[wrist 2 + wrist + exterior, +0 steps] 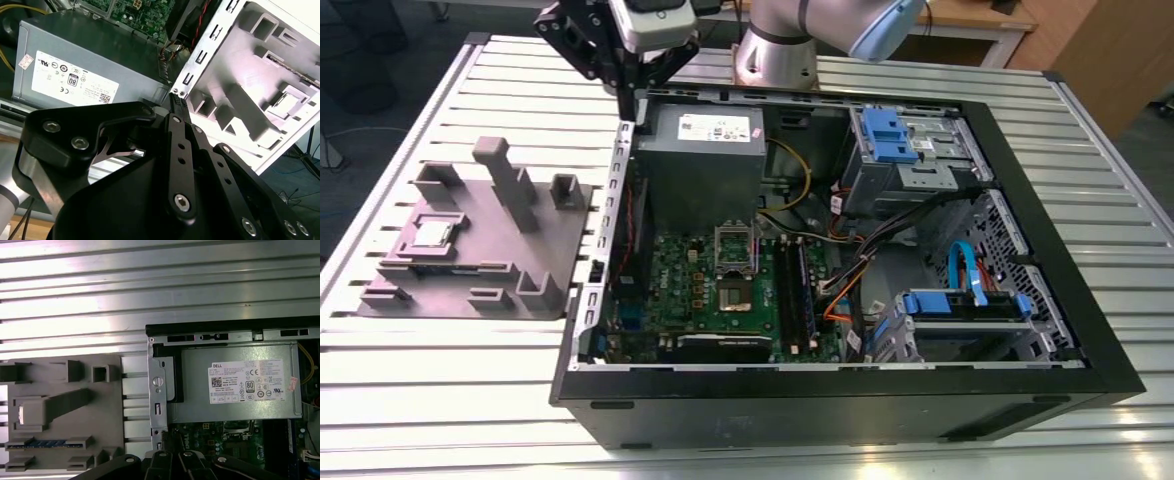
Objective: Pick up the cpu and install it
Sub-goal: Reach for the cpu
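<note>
Right now the cpu (430, 235) lies flat in a square recess of the grey holder block (520, 260), which stands on the slatted aluminium table (454, 400) just beside the open computer case (854, 405), on the exterior view's left. In the second wrist view the chip shows as a pale square (285, 102) set among the block's upright posts (240, 115). The gripper (630, 112) hangs from the robot arm (781, 40) over the far corner of the case, above the side wall nearest the holder block and close to the power supply (700, 165). It is well apart from the cpu. Its jaws are drawn together into a single narrow tip with nothing between them; in the second wrist view that tip (176, 97) sits next to the case's bare metal flange, and whether it touches the flange cannot be told. Inside the case the green motherboard (680, 290) lies face up, with the processor socket (736, 245) near its middle and the long black memory sticks (797, 290) just beside it toward the exterior view's right. Blue drive brackets (887, 135) sit further toward that side. The first wrist view looks straight down on the table slats (150, 290), the holder block (105, 430), the labelled power supply (200, 400) and the edge of the motherboard (210, 437).
</note>
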Robot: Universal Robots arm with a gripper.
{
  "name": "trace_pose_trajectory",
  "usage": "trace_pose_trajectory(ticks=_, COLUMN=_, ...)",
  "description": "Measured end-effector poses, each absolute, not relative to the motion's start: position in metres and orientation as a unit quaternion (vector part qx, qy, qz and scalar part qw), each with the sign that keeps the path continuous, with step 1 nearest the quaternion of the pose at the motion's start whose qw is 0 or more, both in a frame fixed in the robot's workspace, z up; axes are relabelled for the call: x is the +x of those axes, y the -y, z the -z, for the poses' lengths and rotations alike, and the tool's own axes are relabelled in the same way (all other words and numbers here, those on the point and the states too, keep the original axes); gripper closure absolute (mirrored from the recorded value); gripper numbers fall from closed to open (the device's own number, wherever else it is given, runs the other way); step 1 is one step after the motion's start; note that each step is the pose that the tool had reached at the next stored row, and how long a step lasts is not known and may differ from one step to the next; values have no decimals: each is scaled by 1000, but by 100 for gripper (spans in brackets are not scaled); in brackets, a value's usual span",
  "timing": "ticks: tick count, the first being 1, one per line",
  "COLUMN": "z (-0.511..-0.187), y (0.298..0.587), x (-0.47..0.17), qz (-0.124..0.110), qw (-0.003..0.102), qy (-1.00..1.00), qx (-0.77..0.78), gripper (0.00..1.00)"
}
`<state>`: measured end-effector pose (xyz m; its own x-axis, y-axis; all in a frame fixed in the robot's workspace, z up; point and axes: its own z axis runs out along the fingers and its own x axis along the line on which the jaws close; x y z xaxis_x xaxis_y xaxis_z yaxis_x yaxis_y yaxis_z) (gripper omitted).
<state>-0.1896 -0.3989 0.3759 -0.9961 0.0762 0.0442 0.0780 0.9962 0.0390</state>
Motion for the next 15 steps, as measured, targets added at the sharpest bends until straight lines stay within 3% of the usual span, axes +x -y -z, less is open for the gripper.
trace_pose_trajectory(ticks=15, z=-374, y=399, x=-193, qz=20, qw=24, qy=999, qx=-39, gripper=90)
